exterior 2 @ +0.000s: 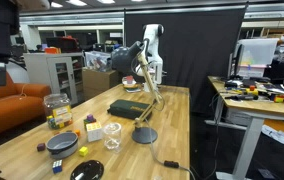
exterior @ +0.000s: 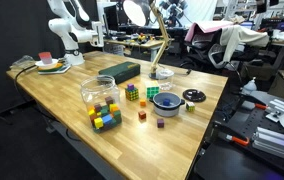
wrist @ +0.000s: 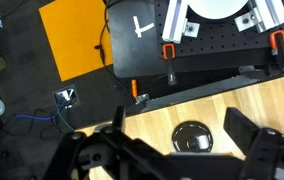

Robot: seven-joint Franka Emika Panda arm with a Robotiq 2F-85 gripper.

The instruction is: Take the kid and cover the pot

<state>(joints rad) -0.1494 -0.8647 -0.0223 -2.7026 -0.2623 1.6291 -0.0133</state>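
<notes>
One round black lid lies flat on the wooden table near its edge. In an exterior view it sits just beside the grey pot, which stands uncovered. Lying free and apart from the clutter, it seems placed for a pick from above. It looks like a thin, hard, glossy disc; the pot is shallow and smooth-walled. The gripper hangs above the lid, dark fingers spread wide and empty. Farther off stand a clear glass and a jar of coloured blocks.
</notes>
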